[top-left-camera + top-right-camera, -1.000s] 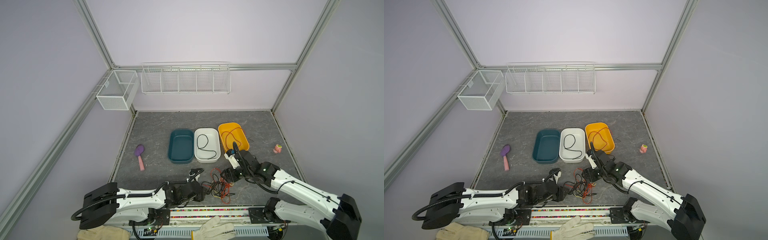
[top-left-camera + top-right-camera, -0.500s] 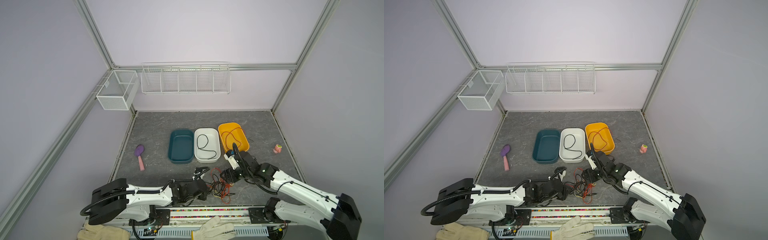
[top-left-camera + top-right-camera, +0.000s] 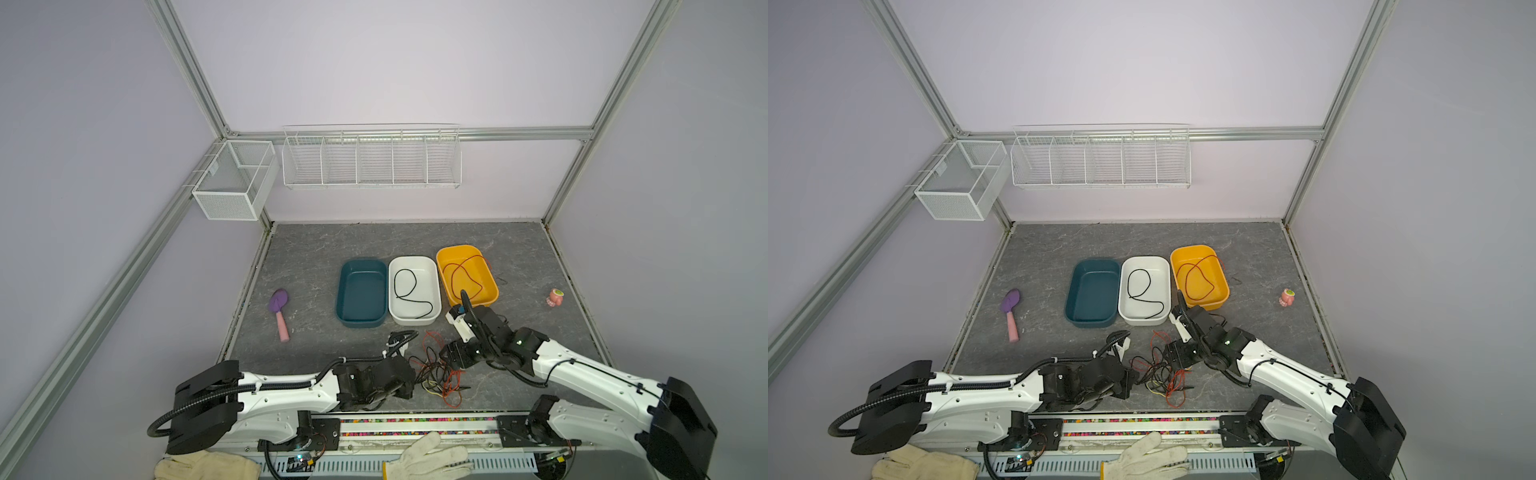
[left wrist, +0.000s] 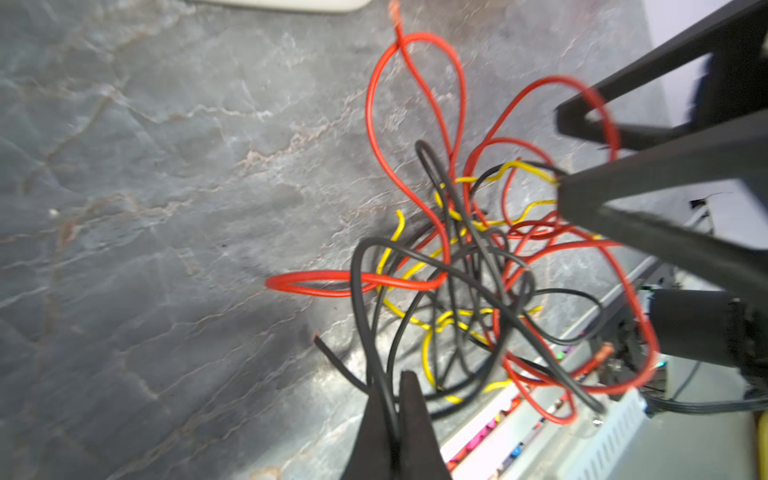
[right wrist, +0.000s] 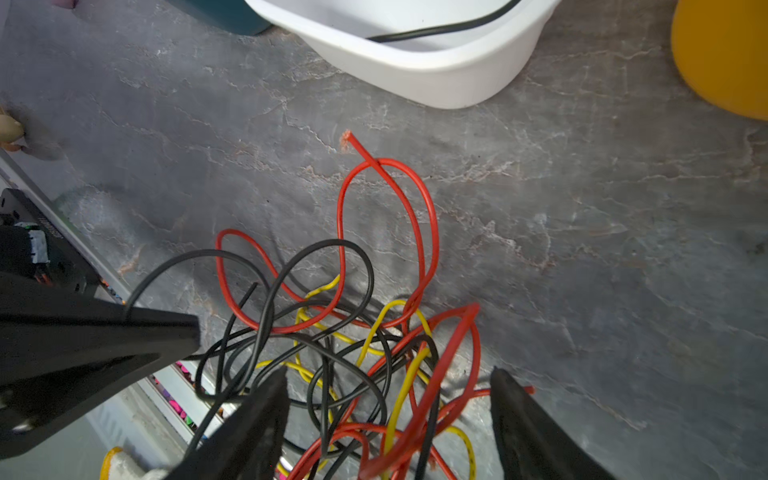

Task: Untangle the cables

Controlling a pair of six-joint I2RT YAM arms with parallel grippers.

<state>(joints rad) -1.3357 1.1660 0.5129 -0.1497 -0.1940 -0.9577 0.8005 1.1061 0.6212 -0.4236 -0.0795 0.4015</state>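
A tangle of red, black and yellow cables [image 3: 440,374] [image 3: 1163,374] lies near the table's front edge, between my two arms. My left gripper [image 4: 392,399] is at its left side, shut on one black cable [image 4: 376,353] that runs out between the closed fingertips. In both top views the left gripper [image 3: 409,380] touches the heap's left edge. My right gripper [image 5: 388,374] is open, its two fingers straddling the right part of the cables [image 5: 353,332], low over the table. In a top view the right gripper [image 3: 451,357] sits on the heap's far right.
Behind the heap stand a teal bin [image 3: 338,291], a white bin [image 3: 415,321] holding a black cable and a yellow bin [image 3: 494,286] holding a red cable. A purple-and-pink trowel [image 3: 279,311] lies left, a small pink toy [image 3: 555,297] right. Gloves [image 3: 424,457] lie on the front rail.
My left arm has slid right into the tangle, and its gripper has closed on a black cable. The right arm and its open gripper have come down a little.
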